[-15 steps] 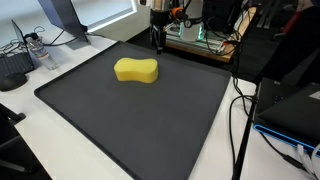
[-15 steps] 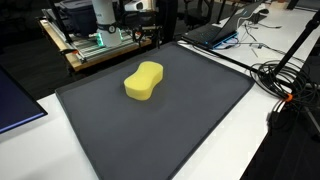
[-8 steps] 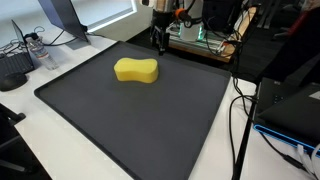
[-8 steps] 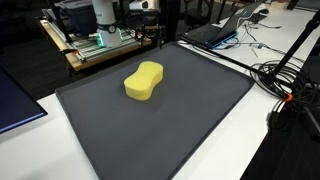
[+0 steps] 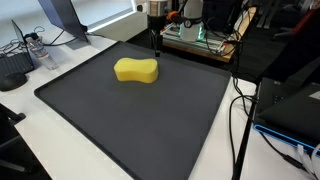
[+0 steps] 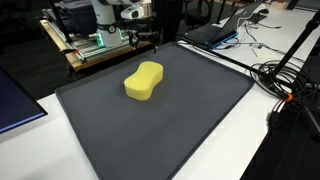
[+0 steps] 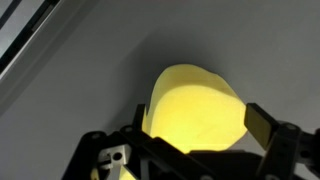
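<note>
Gripper (image 5: 156,44) hangs empty with jaws spread wide, yellow sponge (image 5: 137,69) lying flat on the dark mat (image 5: 130,120) below and just ahead of it, looks light and squishy, so I'd pinch its narrow waist.

Our gripper (image 5: 157,44) hangs at twelve o'clock in an exterior view — pointing straight down, jaws spread wide.

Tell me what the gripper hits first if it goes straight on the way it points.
Probably the yellow sponge: the open gripper points down at it. The wrist view frames the sponge between the fingers, though depth is unsure.
</note>
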Tool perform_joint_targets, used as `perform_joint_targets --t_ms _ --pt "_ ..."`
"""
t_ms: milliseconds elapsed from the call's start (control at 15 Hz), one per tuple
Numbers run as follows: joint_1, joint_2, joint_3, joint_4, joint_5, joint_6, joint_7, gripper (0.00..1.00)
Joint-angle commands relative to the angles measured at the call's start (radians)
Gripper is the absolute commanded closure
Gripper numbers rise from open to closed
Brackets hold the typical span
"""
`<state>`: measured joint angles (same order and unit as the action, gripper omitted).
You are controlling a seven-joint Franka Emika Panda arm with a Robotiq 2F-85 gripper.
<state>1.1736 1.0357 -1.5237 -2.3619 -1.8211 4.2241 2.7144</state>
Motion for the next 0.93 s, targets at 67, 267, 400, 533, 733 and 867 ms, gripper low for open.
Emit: perform_joint_targets --t_ms 67,267,400,533,733,867 --pt "-0.028 -0.122 0.050 -0.078 0.049 0.000 0.021 0.00" --pt "-0.010 -0.156 0.041 -0.133 0.117 0.000 0.021 0.00" --pt "-0.005 -0.179 0.037 -0.162 0.166 0.000 0.022 0.00" --pt "-0.004 -0.207 0.036 -0.189 0.208 0.000 0.021 0.00" --pt "0.000 -0.234 0.024 -0.236 0.276 0.000 0.020 0.00" --pt "-0.022 -0.397 0.050 -0.276 0.251 -0.152 0.006 0.00"
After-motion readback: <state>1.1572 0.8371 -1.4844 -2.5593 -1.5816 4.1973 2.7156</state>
